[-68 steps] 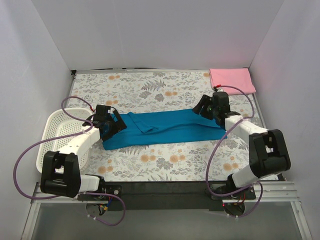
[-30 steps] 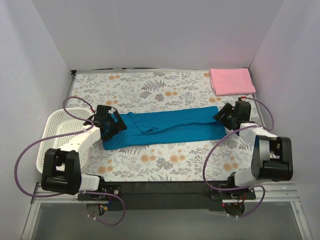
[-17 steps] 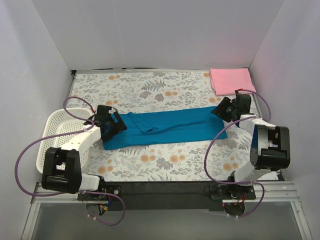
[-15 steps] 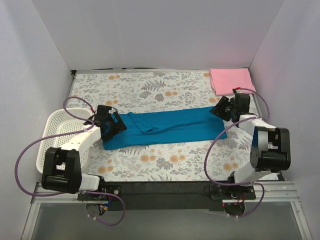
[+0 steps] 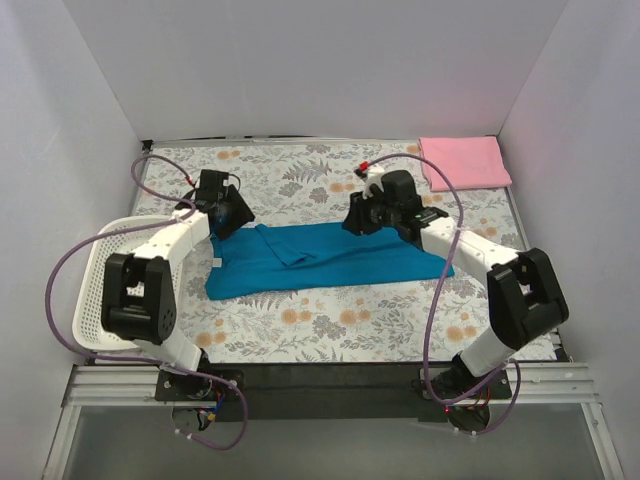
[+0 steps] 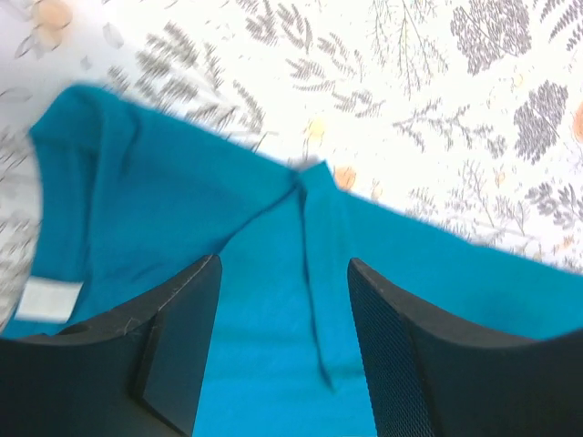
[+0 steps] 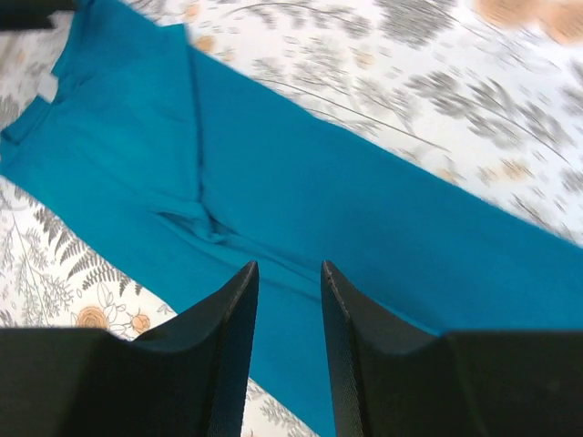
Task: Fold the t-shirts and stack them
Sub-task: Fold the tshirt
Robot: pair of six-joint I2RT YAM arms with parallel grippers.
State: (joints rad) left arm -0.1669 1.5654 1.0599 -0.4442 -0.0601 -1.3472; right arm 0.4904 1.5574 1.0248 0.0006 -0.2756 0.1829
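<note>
Left gripper: the left gripper (image 5: 227, 213) is hanging over the far corner of the teal t-shirt (image 5: 330, 258) at its 9 o'clock end. Its fingers (image 6: 173, 337) are standing apart, with only cloth showing below the gap, so it is holding nothing.
Right gripper: the right gripper (image 5: 357, 219) is hovering at the shirt's far edge near mid-length. Its fingers (image 7: 228, 350) are standing a narrow gap apart and pinching nothing.
Left arm: the left arm (image 5: 168, 238) is reaching from its folded elbow toward 1 o'clock, passing the white basket (image 5: 95, 300).
Right arm: the right arm (image 5: 462, 242) is stretching low toward 10 o'clock, crossing the shirt's 3 o'clock end.
Change: half a second ago the left gripper was sitting at the shirt's 9 o'clock end and the right gripper at its 3 o'clock end. The left has gone toward 12 o'clock and the right has swung toward 9 o'clock along the far edge. The shirt is lying where it was.
Teal t-shirt: it is lying flat as a long band running from 9 to 3 o'clock across the middle of the surface (image 5: 300, 170), with its white neck label (image 5: 216, 263) at the 9 o'clock end.
Pink t-shirt: the pink t-shirt (image 5: 463, 160) is resting folded in the 1 o'clock corner, well apart from the teal one.
Room: the surface is showing bare toward 12 o'clock and in a strip toward 6 o'clock. White walls (image 5: 300, 70) are closing in three sides.
</note>
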